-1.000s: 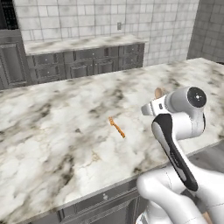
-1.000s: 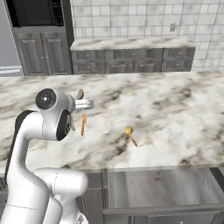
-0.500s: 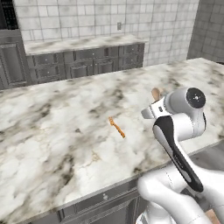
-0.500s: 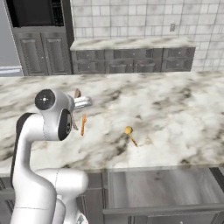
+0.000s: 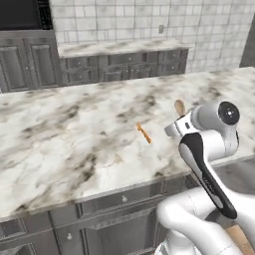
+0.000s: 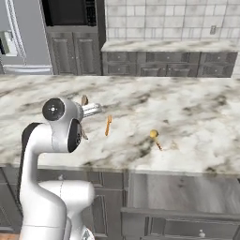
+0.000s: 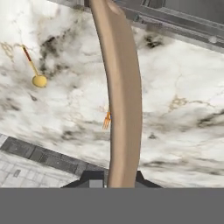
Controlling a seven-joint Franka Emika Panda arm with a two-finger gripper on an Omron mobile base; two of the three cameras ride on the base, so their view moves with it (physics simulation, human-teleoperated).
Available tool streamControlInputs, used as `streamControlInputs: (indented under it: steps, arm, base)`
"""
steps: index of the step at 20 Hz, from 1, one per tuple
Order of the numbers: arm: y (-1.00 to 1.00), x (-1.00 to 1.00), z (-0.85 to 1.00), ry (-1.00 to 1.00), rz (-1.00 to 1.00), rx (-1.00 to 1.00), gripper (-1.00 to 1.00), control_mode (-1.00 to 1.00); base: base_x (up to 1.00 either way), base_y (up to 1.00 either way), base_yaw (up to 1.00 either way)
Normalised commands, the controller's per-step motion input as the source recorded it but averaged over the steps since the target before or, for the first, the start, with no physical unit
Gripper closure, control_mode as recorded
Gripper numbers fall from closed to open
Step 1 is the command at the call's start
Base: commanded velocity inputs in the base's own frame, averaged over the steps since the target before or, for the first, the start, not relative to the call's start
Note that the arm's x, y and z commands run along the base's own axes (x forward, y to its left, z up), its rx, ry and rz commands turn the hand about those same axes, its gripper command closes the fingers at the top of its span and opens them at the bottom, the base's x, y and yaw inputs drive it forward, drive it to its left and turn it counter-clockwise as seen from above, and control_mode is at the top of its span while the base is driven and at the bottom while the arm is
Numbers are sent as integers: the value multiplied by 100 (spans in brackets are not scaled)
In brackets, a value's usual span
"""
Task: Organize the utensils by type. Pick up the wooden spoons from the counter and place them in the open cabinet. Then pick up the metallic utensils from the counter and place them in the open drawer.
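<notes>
My gripper [image 7: 116, 178] is shut on the handle of a pale wooden spoon [image 7: 122, 87], which runs straight up the hand view. The spoon's bowl [image 5: 179, 106] pokes out behind the arm's upper joint, above the white veined counter [image 5: 60, 134]; it also shows at the wrist [image 6: 84, 100]. A thin orange fork-headed utensil [image 6: 108, 125] lies on the counter just beyond, partly hidden behind the handle [image 7: 106, 120]. A small utensil with a round gold head [image 6: 154, 135] lies at the left of the hand view. The open drawer [image 6: 183, 190] juts out below the counter edge. The open cabinet is out of view.
A back counter [image 6: 168, 46] over dark grey panelled cabinets [image 5: 119, 69] runs along the tiled wall. Tall dark units [image 6: 75, 42] stand at the left. The arm's white body [image 6: 51, 187] stands close against the counter front.
The arm has shifted only slightly, with the wooden spoon still held. The utensils on the counter have not moved.
</notes>
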Motion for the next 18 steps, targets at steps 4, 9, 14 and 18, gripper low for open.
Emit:
streamControlInputs:
  steps: [4,9,14,18]
  arm:
    - [0,0,0,0,0,0,100,100]
    - [0,0,0,0,0,0,100,100]
    - [0,0,0,0,0,0,100,100]
    - [0,0,0,0,0,0,100,100]
  base:
    - [-39,88,43]
    - [-21,79,56]
    - [0,44,61]
    - [0,38,68]
